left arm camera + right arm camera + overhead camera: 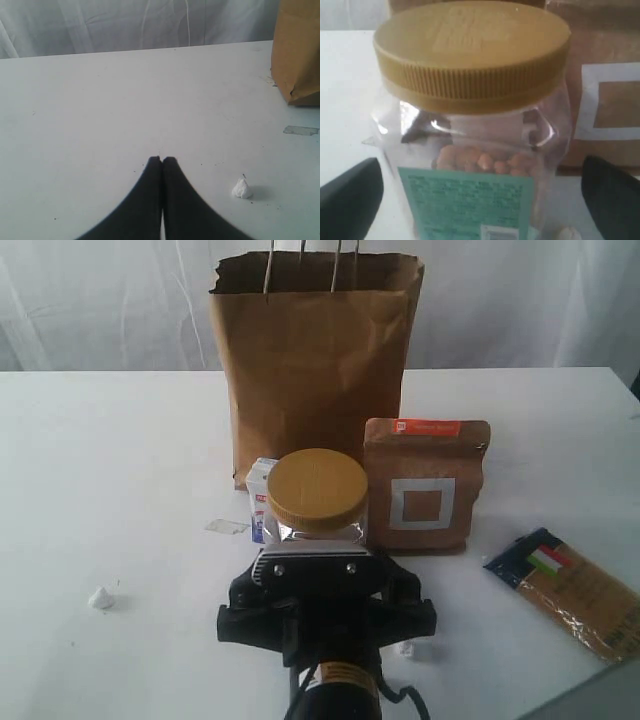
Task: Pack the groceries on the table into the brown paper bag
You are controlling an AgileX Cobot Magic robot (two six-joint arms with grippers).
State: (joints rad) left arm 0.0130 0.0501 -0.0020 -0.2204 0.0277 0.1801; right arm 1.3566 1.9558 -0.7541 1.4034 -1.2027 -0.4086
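The brown paper bag [310,360] [297,50] stands upright at the back of the table [120,470]. In front of it are the gold-lidded nut jar [318,495] [470,100], a small white-blue carton [260,495] to its left and the brown pouch [425,485] [610,100] to its right. A pasta packet [575,590] lies flat at the far right. My right gripper [322,570] [480,200] is open, with the jar's body between its spread fingers and a gap on each side. My left gripper [161,160] is shut and empty over bare table; the exterior view does not show it.
A crumpled white scrap [100,597] [242,188] lies on the left of the table, close to my left gripper. A clear tape strip [227,527] [300,130] is stuck left of the carton. A small white bit [408,648] sits beside the right gripper body.
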